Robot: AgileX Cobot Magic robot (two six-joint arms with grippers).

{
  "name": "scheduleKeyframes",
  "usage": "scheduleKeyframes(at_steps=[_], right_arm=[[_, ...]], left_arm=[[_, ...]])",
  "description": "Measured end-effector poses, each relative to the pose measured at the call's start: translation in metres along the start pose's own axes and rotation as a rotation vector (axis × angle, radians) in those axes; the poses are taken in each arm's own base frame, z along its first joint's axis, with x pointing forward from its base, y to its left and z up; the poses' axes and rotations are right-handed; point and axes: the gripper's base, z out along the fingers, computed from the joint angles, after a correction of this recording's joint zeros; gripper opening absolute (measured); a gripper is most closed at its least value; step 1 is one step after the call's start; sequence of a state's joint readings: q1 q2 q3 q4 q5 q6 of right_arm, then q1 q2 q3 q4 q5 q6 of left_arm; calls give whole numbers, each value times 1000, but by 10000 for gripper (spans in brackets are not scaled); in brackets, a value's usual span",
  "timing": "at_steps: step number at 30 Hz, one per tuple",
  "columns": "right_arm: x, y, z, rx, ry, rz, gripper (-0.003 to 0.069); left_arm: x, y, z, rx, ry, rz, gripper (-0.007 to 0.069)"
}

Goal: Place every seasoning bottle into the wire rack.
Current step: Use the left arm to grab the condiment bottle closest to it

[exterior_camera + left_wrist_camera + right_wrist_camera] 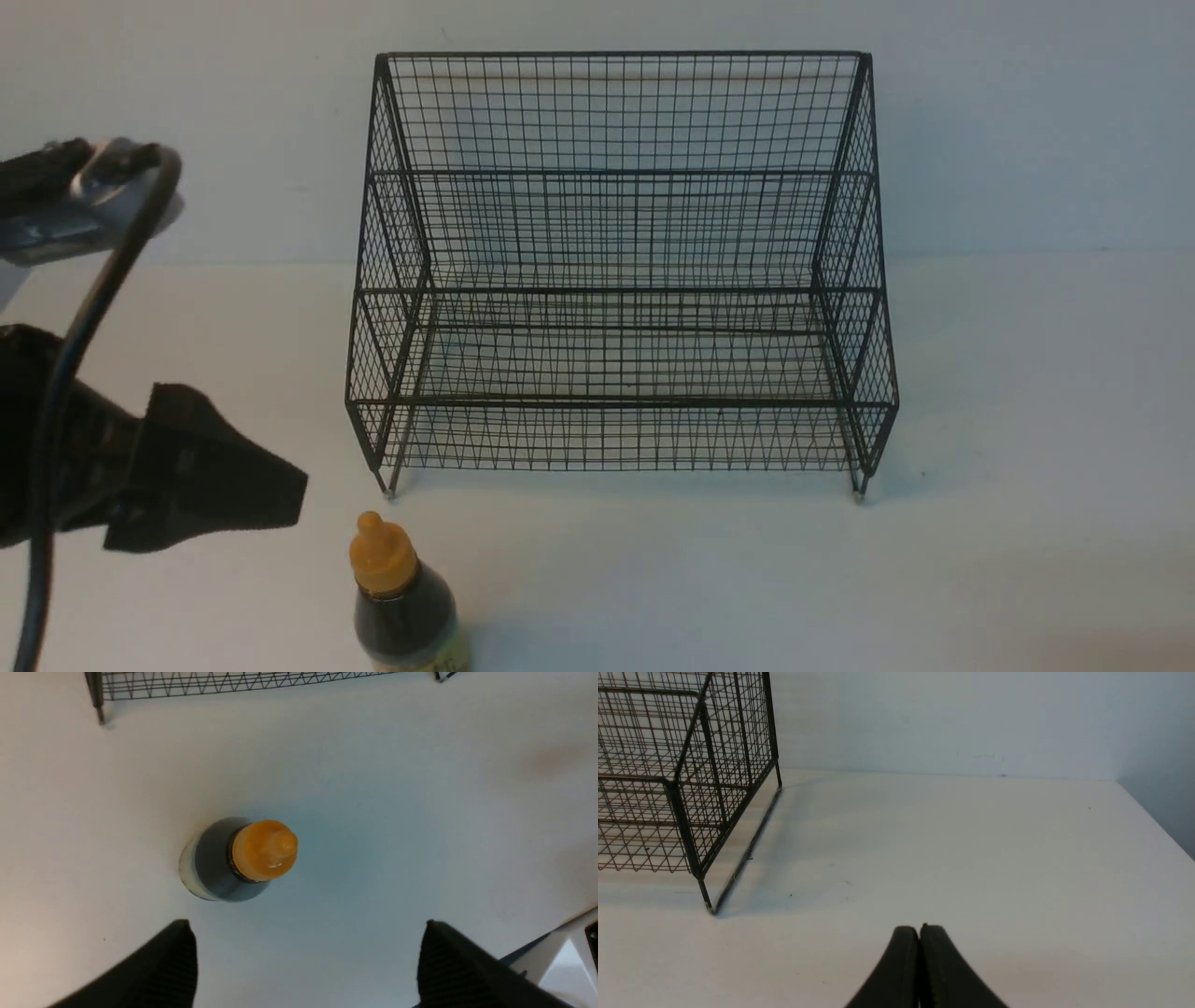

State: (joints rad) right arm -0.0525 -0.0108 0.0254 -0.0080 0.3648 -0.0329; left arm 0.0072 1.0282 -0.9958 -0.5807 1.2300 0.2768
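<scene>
My left fingers stand wide apart with nothing between them; in the left wrist view both dark ribbed tips frame bare desk, and the seasoning bottle sits just beyond them, outside the gap and nearer one tip than the other. From the front view those left fingers hang out to the left of the wire rack, on its near side and above the desk, with a black cable looping up past the wrist. My right fingers are pressed flat together, tip against tip, gripping nothing, and they point over open desk to the right of the rack, whose right side and feet show in the right wrist view. The bottle stands upright on the desk in front of the rack, a little toward me from the rack's front left foot and clear of the mesh; I see its orange-yellow nozzle cap, the dark liquid below, and only a sliver of yellow label at the frame's edge. The rack itself sits square against the back wall, its stepped tiers holding no bottle, and its lower front edge shows past the bottle in the left wrist view.
</scene>
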Motion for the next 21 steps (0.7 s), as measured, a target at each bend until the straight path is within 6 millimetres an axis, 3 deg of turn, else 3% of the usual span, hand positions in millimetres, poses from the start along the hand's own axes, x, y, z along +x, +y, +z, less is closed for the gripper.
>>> scheduleKeyframes(at_steps=[9, 17, 21], right_arm=[[0, 0, 0, 0, 0, 0, -15], [0, 0, 0, 0, 0, 0, -15], [0, 0, 0, 0, 0, 0, -15]], left_arm=[[-1, -11, 34, -60, 178, 6, 584], [-4, -31, 69, -187, 174, 72, 584], [-8, -32, 90, -250, 198, 89, 584]])
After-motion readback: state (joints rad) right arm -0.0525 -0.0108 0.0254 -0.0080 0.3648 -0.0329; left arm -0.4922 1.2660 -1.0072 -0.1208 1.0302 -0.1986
